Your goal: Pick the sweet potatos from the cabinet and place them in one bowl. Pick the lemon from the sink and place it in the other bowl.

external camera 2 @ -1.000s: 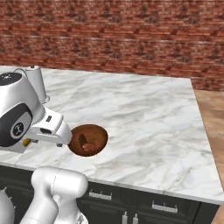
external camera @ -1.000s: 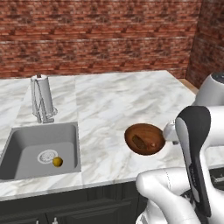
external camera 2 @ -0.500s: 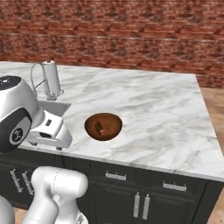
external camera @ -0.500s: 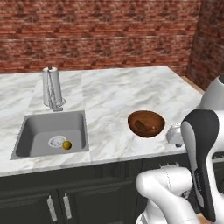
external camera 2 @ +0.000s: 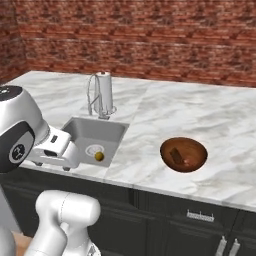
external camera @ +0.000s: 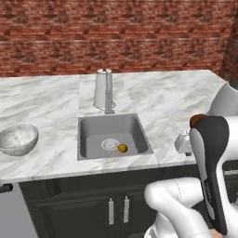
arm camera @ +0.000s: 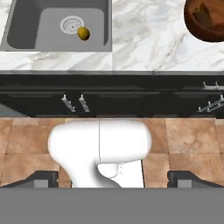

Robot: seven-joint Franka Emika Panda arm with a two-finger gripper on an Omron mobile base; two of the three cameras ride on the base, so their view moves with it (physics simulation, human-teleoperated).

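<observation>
From left to right. The pale marbled bowl (external camera: pixel 17 138) stands empty at the far left of the tabletop (external camera: pixel 46 100), well apart from the sink (external camera: pixel 111 135). In the basin the lemon (external camera: pixel 122 148) lies just beside the round white drain (external camera: pixel 110 144), on its right; the faucet (external camera: pixel 108 95) arches over the basin's rear edge. To the right, the wooden bowl (external camera 2: pixel 183 154) rests on the tabletop with a dark reddish-brown piece, apparently sweet potato, inside. The pincer (arm camera: pixel 112 177) hangs back from the tabletop's front edge, over the tiled floor (arm camera: pixel 26 140); its fingertips (arm camera: pixel 41 178) stand wide apart and hold nothing.

Risks, as judged from this layout. The lemon is small, round and on a smooth basin floor: a descent slightly off centre would likely nudge it so that it rolls toward the drain or a wall. The basin walls and the faucet crowd the approach, so a wide-open pincer could strike either. A long carry leftward to the pale bowl follows; a shallow grip could let the fruit slip out over the tabletop.

Change from the earlier frames. Both base views have shifted as a whole, so the base has driven: the sink now sits mid-frame in the left view, the pale bowl has entered it, and the wooden bowl lies farther right. The pincer's opening is about as wide as before.
</observation>
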